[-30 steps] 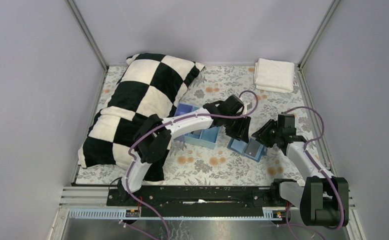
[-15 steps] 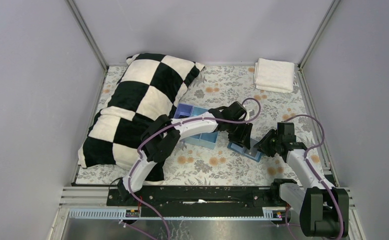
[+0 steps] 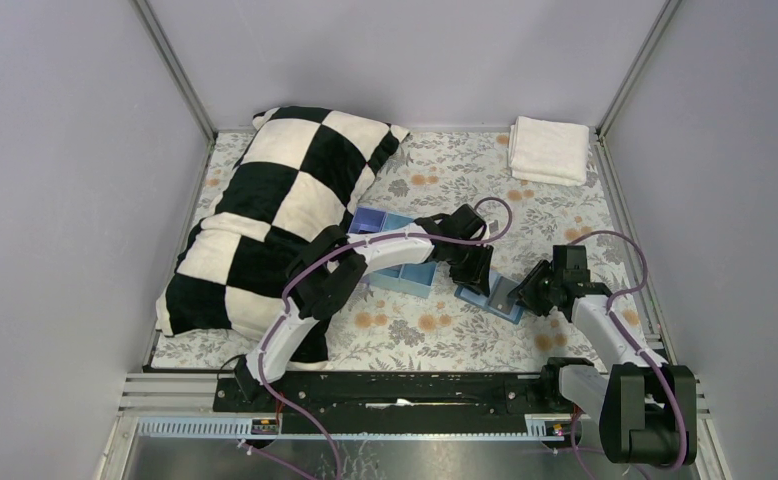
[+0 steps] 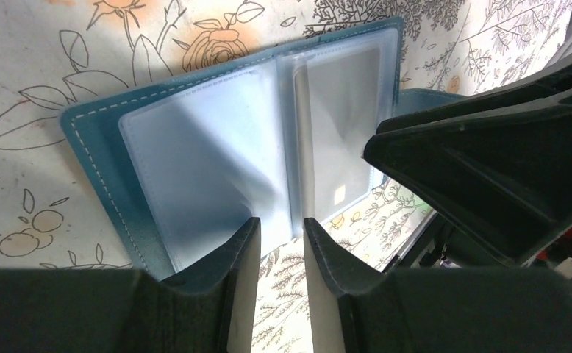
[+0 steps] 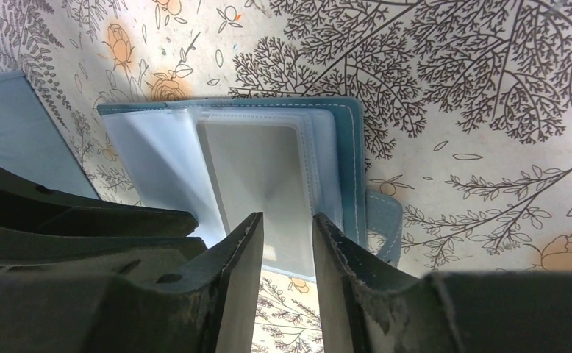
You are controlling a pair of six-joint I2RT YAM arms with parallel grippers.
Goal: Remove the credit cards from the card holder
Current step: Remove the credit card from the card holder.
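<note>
Blue card holder (image 4: 217,147) lies open. I see left gripper (image 4: 278,224) and right gripper (image 5: 287,220) lower than before, each narrowly parted.

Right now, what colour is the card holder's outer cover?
The card holder has a teal-blue cover with pale edge stitching; the left wrist view shows it best.

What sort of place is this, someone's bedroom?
Likely a robot test booth dressed like a home: plain grey walls box in a floral tablecloth, a checkered pillow and a folded towel, while two robot arms sit bolted to a base rail.
</note>
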